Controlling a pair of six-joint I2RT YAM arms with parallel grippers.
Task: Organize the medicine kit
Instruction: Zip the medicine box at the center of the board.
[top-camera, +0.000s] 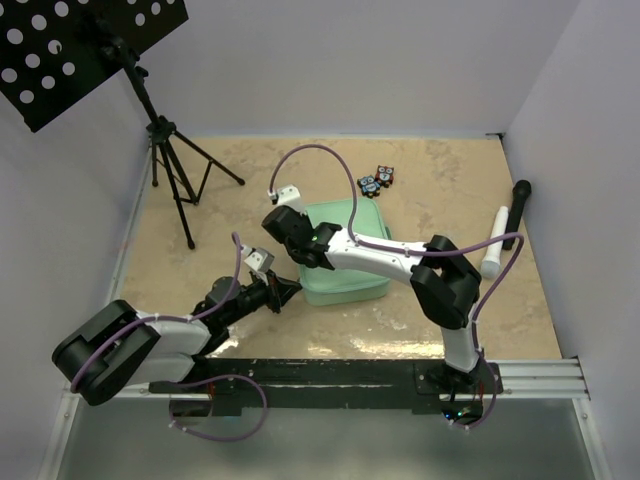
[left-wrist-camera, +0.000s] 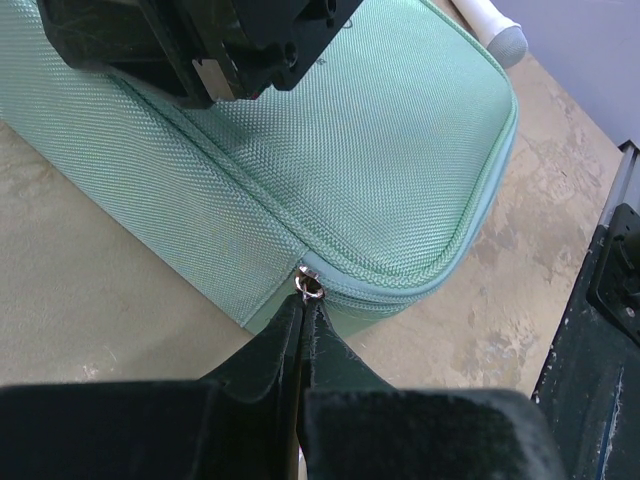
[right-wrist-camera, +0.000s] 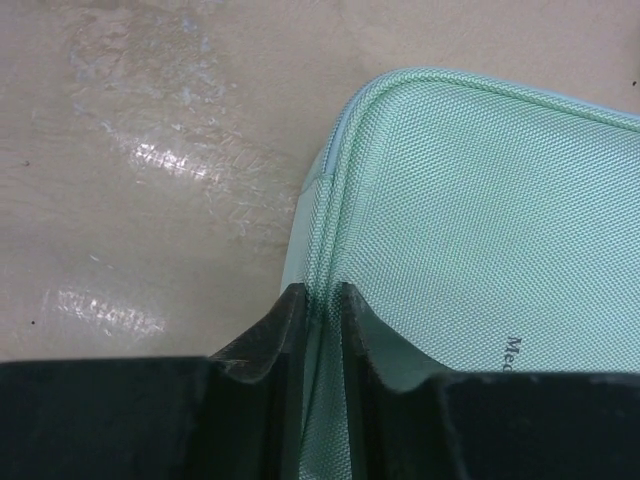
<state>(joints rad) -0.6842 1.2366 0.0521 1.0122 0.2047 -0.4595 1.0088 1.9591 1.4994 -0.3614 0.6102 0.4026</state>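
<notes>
Tripod stand at the table's far-left corner, carrying a black perforated board. Next we see the left gripper low at the near-left corner of the medicine kit. Its jaws are pressed fully together, and the tips touch the small metal zip ring on the kit's side wall. We cannot tell whether the pull itself is pinched between them.

The kit is a mint-green woven case. It lies flat near the middle of the table, a bit toward the near edge, with the lid down. Dark lettering on the lid is partly in view from the right wrist, and we can't read it in full.

The right gripper reaches across from the right-hand base to the kit's left side. Its jaws are nearly closed, one finger on each side of the lid's piped edge, with the fabric rim nipped between them near a rounded corner.

Two small patterned figures sit just beyond the kit's far-right corner, apart from it. Toward the table's right edge a white tube lies beside a black cylinder, both well apart from the kit.
</notes>
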